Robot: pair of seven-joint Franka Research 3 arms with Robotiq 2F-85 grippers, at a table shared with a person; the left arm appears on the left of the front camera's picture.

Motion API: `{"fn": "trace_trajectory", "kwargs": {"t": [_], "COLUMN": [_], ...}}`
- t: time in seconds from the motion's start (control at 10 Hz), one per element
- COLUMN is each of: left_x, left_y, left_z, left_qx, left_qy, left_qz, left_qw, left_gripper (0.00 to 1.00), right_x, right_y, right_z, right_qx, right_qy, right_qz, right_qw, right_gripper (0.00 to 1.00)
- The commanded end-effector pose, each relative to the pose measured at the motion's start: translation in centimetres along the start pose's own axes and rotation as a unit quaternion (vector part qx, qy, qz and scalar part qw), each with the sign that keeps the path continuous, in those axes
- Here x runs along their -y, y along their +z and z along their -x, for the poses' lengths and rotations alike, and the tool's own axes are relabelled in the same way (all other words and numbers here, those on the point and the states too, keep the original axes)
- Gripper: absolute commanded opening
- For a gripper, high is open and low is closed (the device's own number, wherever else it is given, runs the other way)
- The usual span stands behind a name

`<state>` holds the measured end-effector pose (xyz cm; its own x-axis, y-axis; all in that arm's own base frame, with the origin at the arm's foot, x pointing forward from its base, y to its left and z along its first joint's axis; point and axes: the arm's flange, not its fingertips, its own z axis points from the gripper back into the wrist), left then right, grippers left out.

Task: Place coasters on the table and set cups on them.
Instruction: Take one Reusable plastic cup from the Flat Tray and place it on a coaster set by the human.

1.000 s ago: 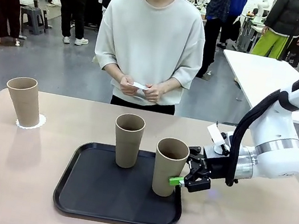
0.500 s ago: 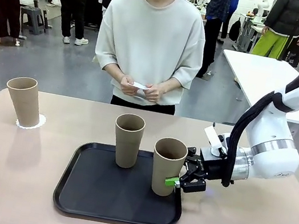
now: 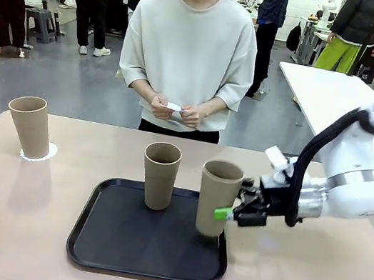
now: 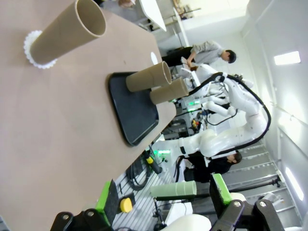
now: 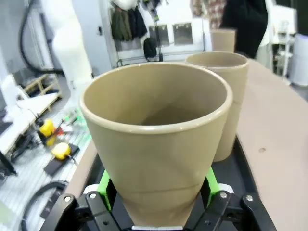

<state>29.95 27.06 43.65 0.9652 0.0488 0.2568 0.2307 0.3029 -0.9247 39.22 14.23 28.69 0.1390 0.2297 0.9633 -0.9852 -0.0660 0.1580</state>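
The right gripper clamps the cup low on its wall, just clear of the tray's right side. The tapered wall could slip between the pads, or a tilt could knock the second cup to its left.

Glossy white, rounded right arm, ringed with a silver wrist band and trailed by a thick black cable, carries a black right tool with green pads. The left tool has matching pads and round screw heads.
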Motion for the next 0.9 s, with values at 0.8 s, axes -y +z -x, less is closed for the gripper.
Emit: {"fn": "trace_trajectory", "kwargs": {"t": [0.8], "left_x": [0.3], "left_y": [0.1], "left_z": [-0.1], "left_qx": [0.005], "left_qy": [0.002], "left_qz": [-0.001], "left_qw": [1.000], "left_gripper": [1.00], "right_x": [-6.4], "right_y": [7.8], "right_z": [-15.6], "right_qx": [0.026], "right_qy": [0.006], "right_qz": [0.052], "right_qw": [0.998], "right_gripper": [0.00]}}
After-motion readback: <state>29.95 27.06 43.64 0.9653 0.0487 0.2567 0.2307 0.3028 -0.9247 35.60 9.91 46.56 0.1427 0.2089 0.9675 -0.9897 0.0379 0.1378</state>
